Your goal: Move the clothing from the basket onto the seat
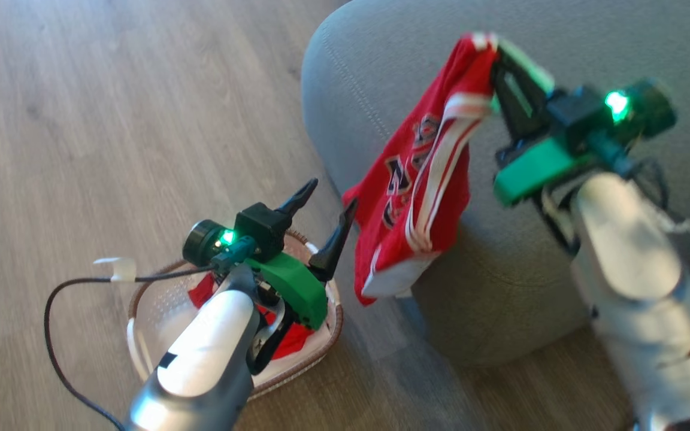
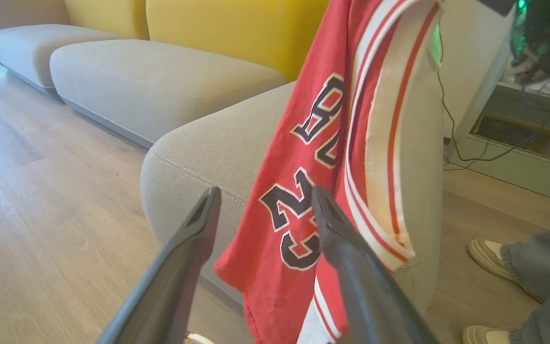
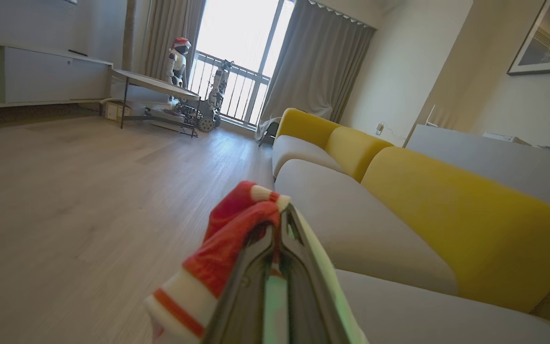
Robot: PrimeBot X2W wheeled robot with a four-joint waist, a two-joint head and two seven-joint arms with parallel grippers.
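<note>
A pale wood-plank floor (image 1: 81, 90) is seen across the left of the head view. The basket (image 1: 152, 308), white with a brown rim, is set on it at the lower left. The grey seat (image 1: 393, 72) is stood on it at the upper right, near the basket. In the left wrist view, a person's two pale shoes (image 2: 487, 253) are planted on the boards at the lower right.

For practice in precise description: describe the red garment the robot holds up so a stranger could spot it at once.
Start at the big grey seat. In front of its rounded corner, a red garment hangs from the shut right gripper. Unlike the red clothing in the basket, it dangles clear, showing dark lettering and white stripes.
</note>
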